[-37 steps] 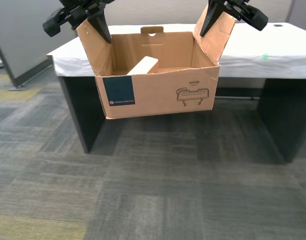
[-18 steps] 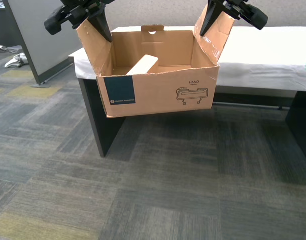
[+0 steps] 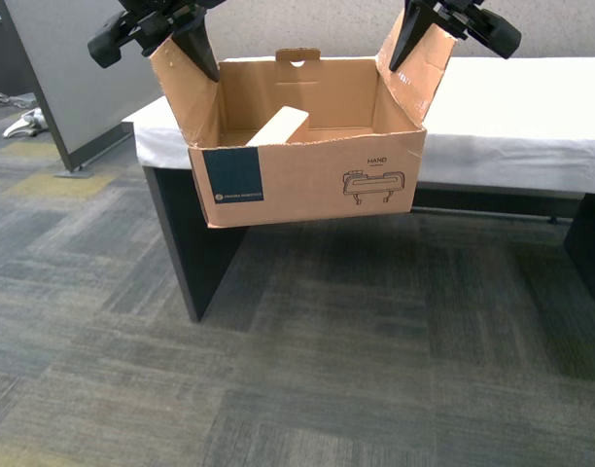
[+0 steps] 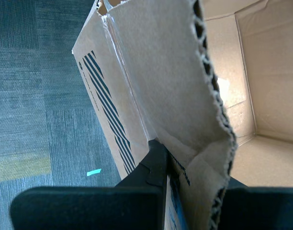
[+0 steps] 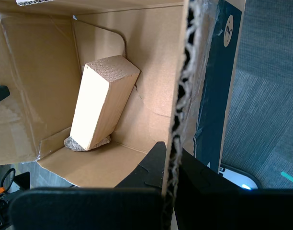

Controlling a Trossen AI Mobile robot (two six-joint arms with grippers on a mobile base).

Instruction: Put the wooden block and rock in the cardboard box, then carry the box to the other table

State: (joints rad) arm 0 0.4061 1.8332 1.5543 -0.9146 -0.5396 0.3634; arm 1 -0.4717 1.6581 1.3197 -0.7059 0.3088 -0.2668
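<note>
Box [image 3: 307, 175] hangs above the carpet, each gripper [image 5: 169, 165] [image 4: 171, 165] clamped on a side flap; block [image 5: 103, 101] leans inside on the rock [image 5: 74, 143].

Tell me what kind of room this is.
Most likely an office or lab workspace: grey patterned carpet tiles, a partition wall panel, and a cloth-covered table behind the cardboard box being carried.

The other table [image 3: 531, 107], white-covered on dark legs, stands behind my two raised grippers; nothing shows on its wrinkled top. Below them stretches grey patterned carpet [image 3: 307, 370]
</note>
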